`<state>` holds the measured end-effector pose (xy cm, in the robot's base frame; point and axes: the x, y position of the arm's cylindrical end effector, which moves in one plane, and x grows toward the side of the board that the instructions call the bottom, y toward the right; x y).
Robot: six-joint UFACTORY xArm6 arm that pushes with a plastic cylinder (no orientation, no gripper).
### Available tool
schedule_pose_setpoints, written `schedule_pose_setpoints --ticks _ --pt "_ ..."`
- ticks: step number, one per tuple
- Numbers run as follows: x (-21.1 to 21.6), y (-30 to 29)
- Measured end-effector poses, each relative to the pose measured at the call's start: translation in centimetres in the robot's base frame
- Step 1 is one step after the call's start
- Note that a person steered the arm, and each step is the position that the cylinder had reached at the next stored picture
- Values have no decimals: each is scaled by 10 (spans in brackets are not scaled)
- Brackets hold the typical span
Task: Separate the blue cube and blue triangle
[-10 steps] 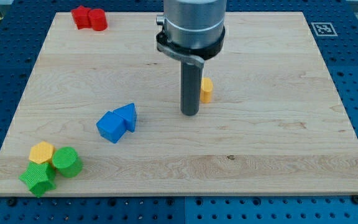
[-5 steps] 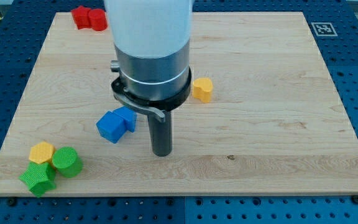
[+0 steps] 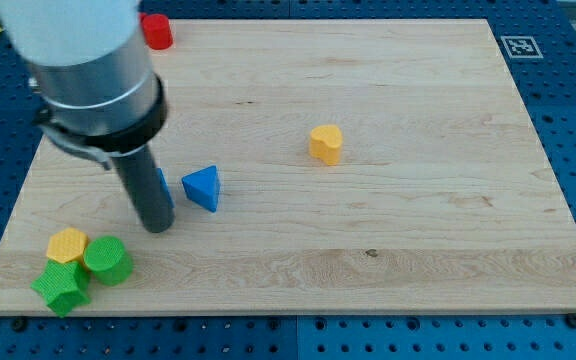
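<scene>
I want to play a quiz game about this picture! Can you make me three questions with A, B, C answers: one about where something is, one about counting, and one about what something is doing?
1. Where is my tip?
A. Left of the blue triangle
B. Beside the lone yellow block
C. At the board's top right corner

2. How many green blocks are there?
A. One
B. Two
C. Four

3. How does the blue cube look?
A. Fully in view
B. Mostly hidden behind the rod
C. Stacked on the triangle

Answers:
1. A: the rod's end sits on the view's left of the triangle.
2. B: a green block and another green block sit at bottom left.
3. B: only a blue sliver shows beside the rod.
</scene>
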<state>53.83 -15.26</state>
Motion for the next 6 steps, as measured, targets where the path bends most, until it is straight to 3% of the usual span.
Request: schedule_pose_setpoints --ticks 2,3,4,6 --pt "-28 -61" --pt "-41 -120" --pt "-27 -151" --pt "46 -141"
